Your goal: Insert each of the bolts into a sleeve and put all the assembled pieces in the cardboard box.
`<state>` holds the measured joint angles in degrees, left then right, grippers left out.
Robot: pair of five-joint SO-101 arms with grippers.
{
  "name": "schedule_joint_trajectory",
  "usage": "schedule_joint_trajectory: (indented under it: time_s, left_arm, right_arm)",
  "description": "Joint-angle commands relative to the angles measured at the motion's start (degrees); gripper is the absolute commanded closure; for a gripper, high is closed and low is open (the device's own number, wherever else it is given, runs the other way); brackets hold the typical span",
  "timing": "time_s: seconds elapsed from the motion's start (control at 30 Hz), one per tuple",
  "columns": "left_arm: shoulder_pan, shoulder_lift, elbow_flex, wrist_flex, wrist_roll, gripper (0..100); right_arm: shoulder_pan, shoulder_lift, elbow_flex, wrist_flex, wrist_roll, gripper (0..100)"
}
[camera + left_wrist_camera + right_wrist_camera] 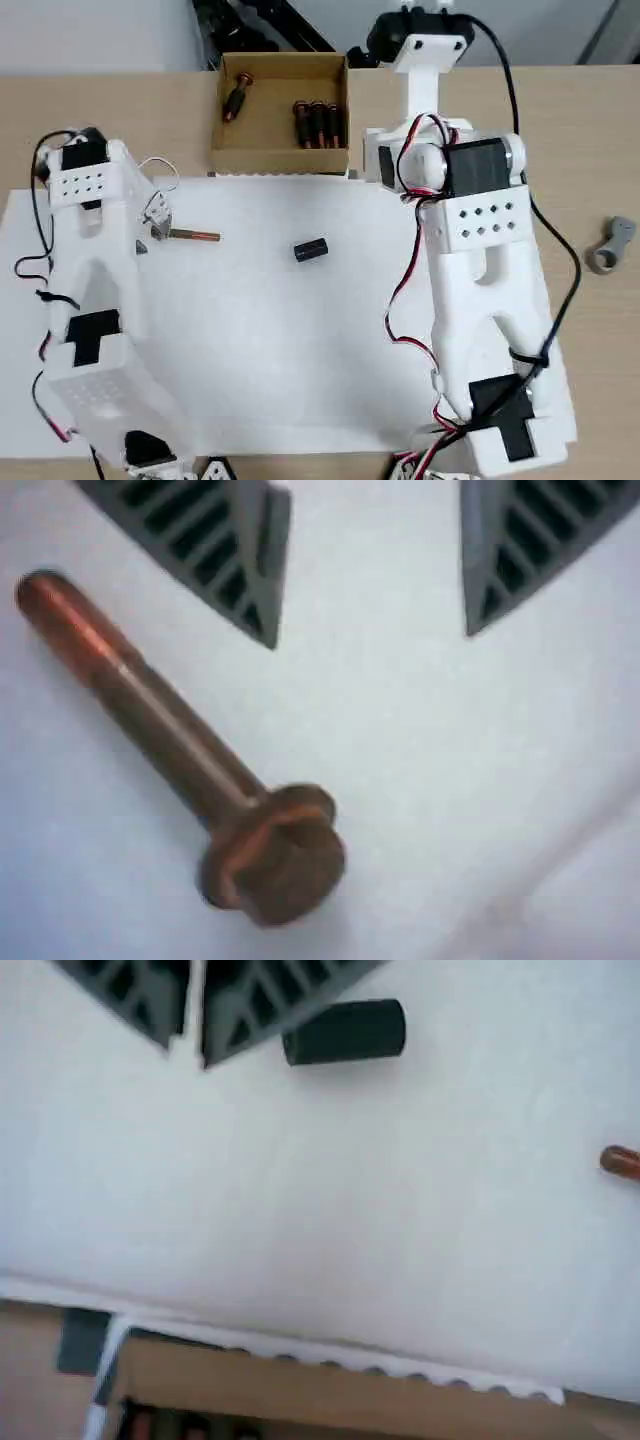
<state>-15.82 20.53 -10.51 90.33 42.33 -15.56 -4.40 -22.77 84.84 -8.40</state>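
1. Left gripper (370,635) — jaws spread wide and grasping nothing, held low over the white sheet (300,350).
2. Bolt (175,735) — copper-coloured, lying flat on the sheet just beside one finger (215,545) of the left gripper, outside the gap between the two fingers.
3. Right gripper (190,1050) — fingers clenched to a thin slit with nothing in them, held above the sheet.
4. Sleeve (345,1032) — a short black cylinder on its side, just past the right fingertips. In the high view it lies near the middle of the sheet, between the arms and well apart from the bolt.
5. The sheet covers the table in front of both arms, and its far edge meets the box.
6. Box (280,160) — open-topped cardboard at the far edge of the sheet. It holds four assembled pieces (318,123): three side by side, and one tilted, apart, toward the opposite corner.
7. Table (580,150) — pale wood. A small grey part (610,245) lies on the bare wood beyond the right arm.
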Motion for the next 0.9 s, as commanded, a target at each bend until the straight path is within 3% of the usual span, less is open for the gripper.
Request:
schedule_joint_trajectory:
  time_s: [0.0, 0.3, 0.87]
  left_arm:
    - [1.6, -0.5, -2.4, -1.4, 6.3, 89]
    - [2.7, 3.7, 0.2, -11.7, 11.1, 89]
    - [2.8, 14.2, -1.3, -14.5, 13.5, 92]
  right_arm:
    - [-1.7, -1.9, -0.2, -1.8, -0.4, 99.5]
    - [-2.4, -1.9, -0.1, -3.7, -0.4, 99.5]
    - [-2.3, -1.9, -0.1, -3.3, -0.4, 99.5]
